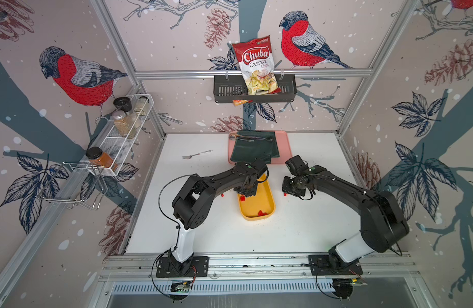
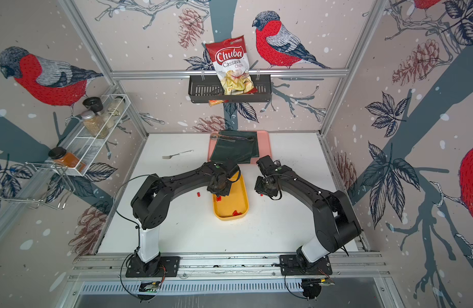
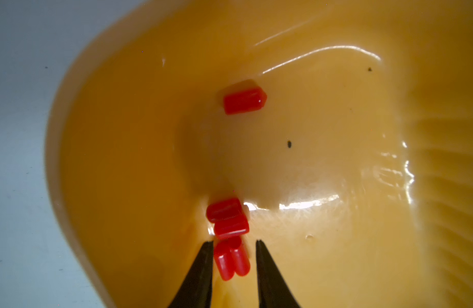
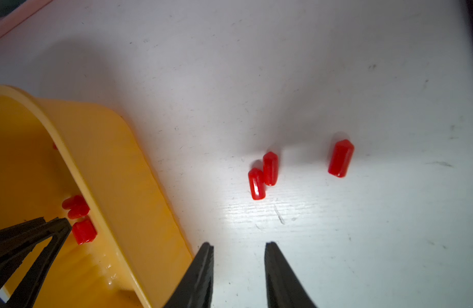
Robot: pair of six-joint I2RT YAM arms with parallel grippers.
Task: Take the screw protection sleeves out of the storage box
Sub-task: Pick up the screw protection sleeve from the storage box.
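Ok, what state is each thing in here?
storage box: flat on table, not yet empty.
screw protection sleeves: some inside box, others out on table.
left claw: open, straddling two sleeves in box.
right claw: open, empty, above table.
chips bag: upright in wall basket.

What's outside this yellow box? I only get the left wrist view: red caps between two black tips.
Observer: Three red sleeves lie on the white table beside the storage box, on the robot's right.
Operator: Is anything grabbing those?
Observer: No. The right hand hangs open near them, empty.
Operator: Any on the other side?
Observer: At least one more sleeve lies on the table, by the left arm.
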